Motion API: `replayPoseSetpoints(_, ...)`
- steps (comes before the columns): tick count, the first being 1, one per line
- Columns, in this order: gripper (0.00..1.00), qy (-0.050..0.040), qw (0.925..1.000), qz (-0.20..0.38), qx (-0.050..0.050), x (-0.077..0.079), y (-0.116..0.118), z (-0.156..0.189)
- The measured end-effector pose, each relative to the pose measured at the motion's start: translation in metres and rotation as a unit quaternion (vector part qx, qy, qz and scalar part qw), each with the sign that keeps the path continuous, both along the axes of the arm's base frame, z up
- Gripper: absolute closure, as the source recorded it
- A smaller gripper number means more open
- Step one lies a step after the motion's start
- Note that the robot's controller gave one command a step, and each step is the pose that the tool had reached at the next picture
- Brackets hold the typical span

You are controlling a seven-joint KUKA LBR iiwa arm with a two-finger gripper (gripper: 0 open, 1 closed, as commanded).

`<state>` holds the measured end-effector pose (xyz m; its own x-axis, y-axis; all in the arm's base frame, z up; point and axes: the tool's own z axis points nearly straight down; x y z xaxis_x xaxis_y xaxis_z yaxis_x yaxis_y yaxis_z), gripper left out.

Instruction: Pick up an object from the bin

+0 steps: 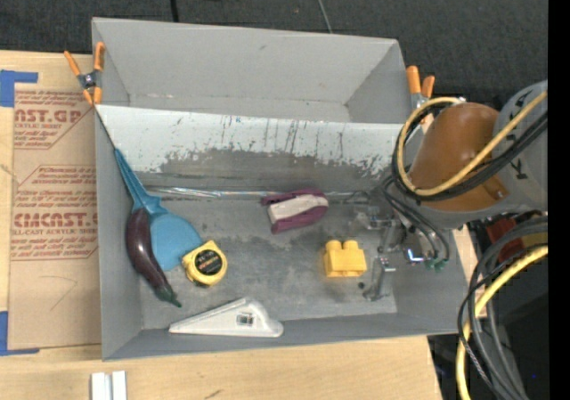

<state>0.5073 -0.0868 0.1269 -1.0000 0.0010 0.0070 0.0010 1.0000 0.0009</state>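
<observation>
Yellow chunky plastic block [345,259] with studs on top sits on the floor of the grey metal bin [267,77], right of the middle and toward the near wall. The tool [381,272] hangs low right beside it on its right side, coming in over the bin's right rim. It's a tangle of metal and cables down there, so honestly I can't tell if the tool is open or closed, or if it's actually touching the block.

Other stuff in the bin:
- a purple and white oblong thing [297,209], maybe a brush or an eraser, near the back wall and up-left of the block
- a round yellow tape measure [205,265] off to the left
- a blue plastic scoop [169,238] touching the tape measure
- a dark purple toy eggplant [145,251] lying along the scoop's left side
- a flat white wedge-shaped piece [230,319] along the front wall
</observation>
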Motion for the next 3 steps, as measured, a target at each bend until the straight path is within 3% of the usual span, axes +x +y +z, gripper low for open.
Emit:
replayPoseSetpoints(1, 0.0, -0.0037, 1.0, 0.001, 0.0, 0.002, 0.0, 0.004)
replayPoseSetpoints(2, 0.0, -0.0039, 0.9995, -0.031, -0.001, 0.017, 0.004, -0.022)
replayPoseSetpoints(3, 0.0, -0.0037, 0.9962, -0.087, 0.0, 0.018, 0.007, -0.053)
